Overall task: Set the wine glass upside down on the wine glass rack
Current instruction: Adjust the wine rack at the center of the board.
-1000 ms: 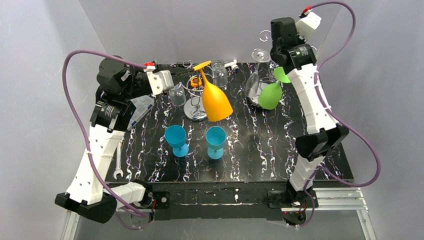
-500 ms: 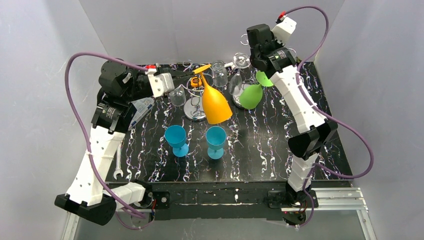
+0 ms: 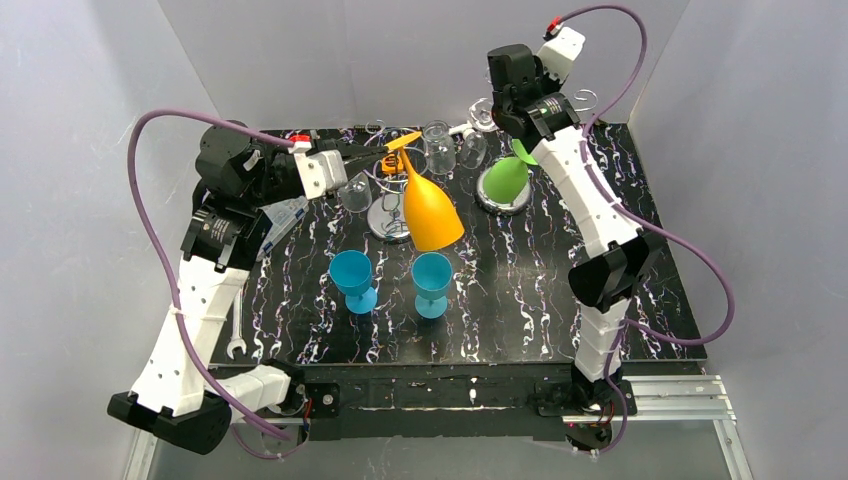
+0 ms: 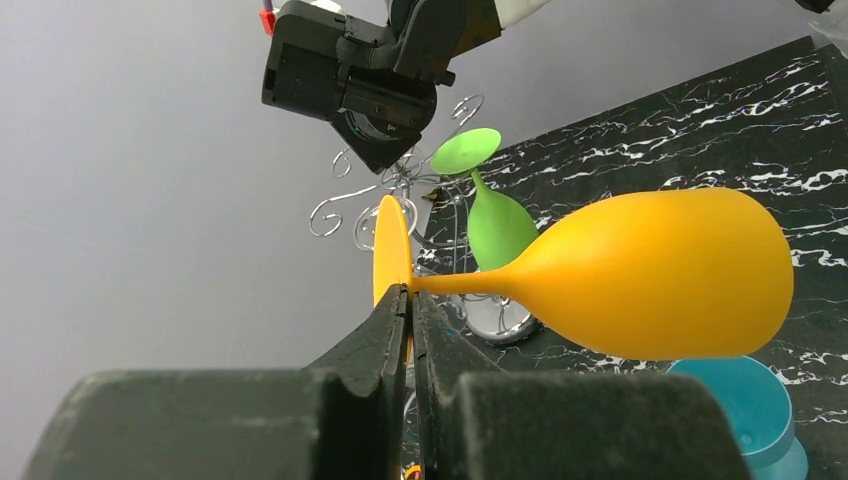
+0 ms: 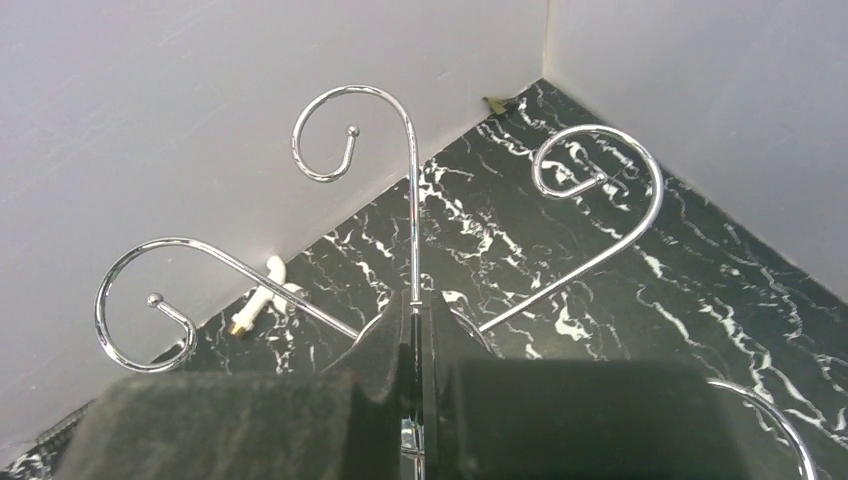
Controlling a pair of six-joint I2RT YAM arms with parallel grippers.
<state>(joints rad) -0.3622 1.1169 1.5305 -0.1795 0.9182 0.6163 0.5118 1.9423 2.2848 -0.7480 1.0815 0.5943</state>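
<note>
My left gripper (image 3: 390, 153) is shut on the round foot of an orange wine glass (image 3: 432, 210) and holds it upside down in the air, bowl hanging toward the table. In the left wrist view the glass (image 4: 650, 275) stretches to the right from the shut gripper (image 4: 411, 295). The tall silver wine glass rack (image 3: 503, 200) stands at the back, right of the orange glass, with a green glass (image 3: 505, 178) hanging from it. My right gripper (image 5: 418, 305) is shut on the rack's upright wire (image 5: 412, 200) among its scroll arms.
A shorter wire stand (image 3: 390, 222) is just behind the orange glass. Two blue glasses (image 3: 352, 278) (image 3: 432, 280) stand upright mid-table. Clear glasses (image 3: 438, 145) (image 3: 353, 190) are at the back, a wrench (image 3: 236, 338) lies near the left edge and a white fitting (image 5: 262, 300) by the wall.
My right arm has carried the rack with the green glass to the left, from tilted to upright on the table. The left gripper and orange glass have barely moved.
</note>
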